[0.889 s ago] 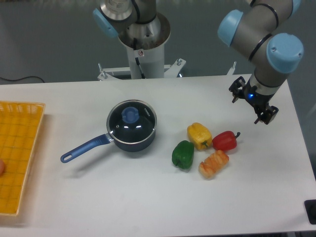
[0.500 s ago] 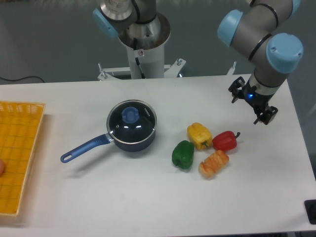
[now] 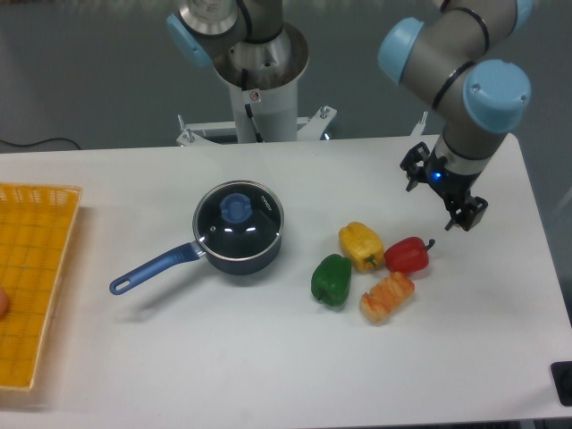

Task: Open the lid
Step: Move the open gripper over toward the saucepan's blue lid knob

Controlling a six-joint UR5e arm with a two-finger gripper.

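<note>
Your gripper (image 3: 441,192) hangs above the right side of the table (image 3: 268,357), well apart from the saucepan (image 3: 234,234); its fingers stand spread with nothing between them; the lid (image 3: 238,214) sits closed on the saucepan left of centre, its light-blue knob up; you have three peppers and a bread roll between pan and gripper: the peppers green (image 3: 332,279), yellow (image 3: 360,245), red (image 3: 409,255); a yellow basket (image 3: 31,277) lies at the left edge.
</note>
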